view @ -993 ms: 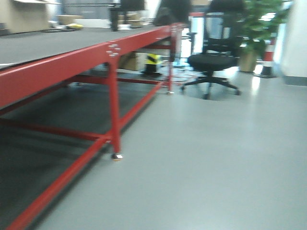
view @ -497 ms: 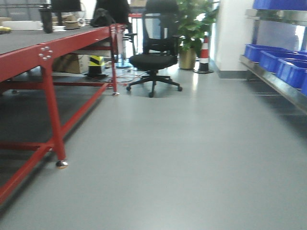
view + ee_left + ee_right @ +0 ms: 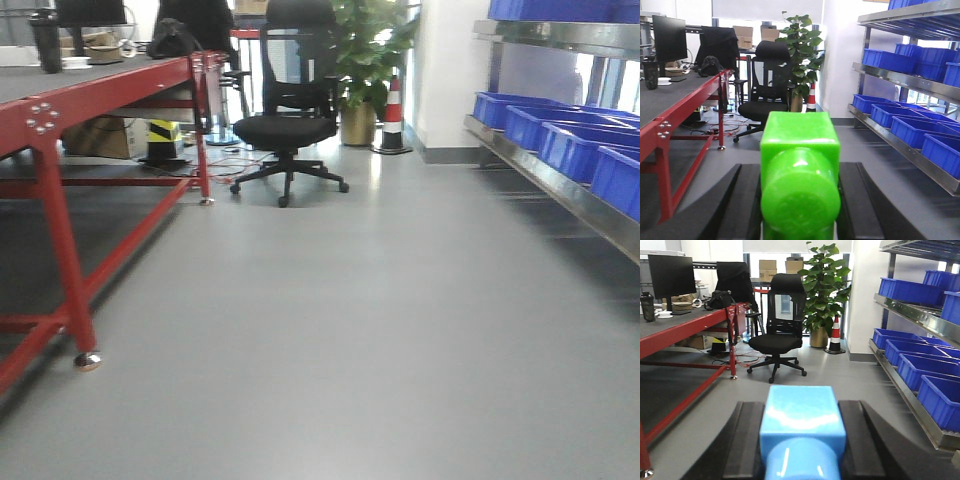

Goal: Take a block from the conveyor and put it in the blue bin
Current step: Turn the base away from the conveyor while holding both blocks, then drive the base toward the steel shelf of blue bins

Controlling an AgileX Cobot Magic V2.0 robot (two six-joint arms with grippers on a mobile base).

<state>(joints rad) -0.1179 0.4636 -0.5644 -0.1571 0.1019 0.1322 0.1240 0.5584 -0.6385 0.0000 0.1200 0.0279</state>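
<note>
1. Front view: the blue bins [image 3: 560, 150] stand in a row along the front edge of the steel shelf [image 3: 560, 190]. The base should come to this edge squarely.
2. Left wrist view: the left gripper [image 3: 801, 200] pinches the green block [image 3: 800, 145]. I would keep this pressure until the block is over a bin.
3. Right wrist view: the right gripper [image 3: 803, 440] pinches the blue block [image 3: 802, 410]. Release it low, inside the bin walls.

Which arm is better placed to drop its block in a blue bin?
Right, probably. The left tool holds a green block, the right tool a blue block; the bins line the shelf on the robot's right, nearer that arm.
</note>
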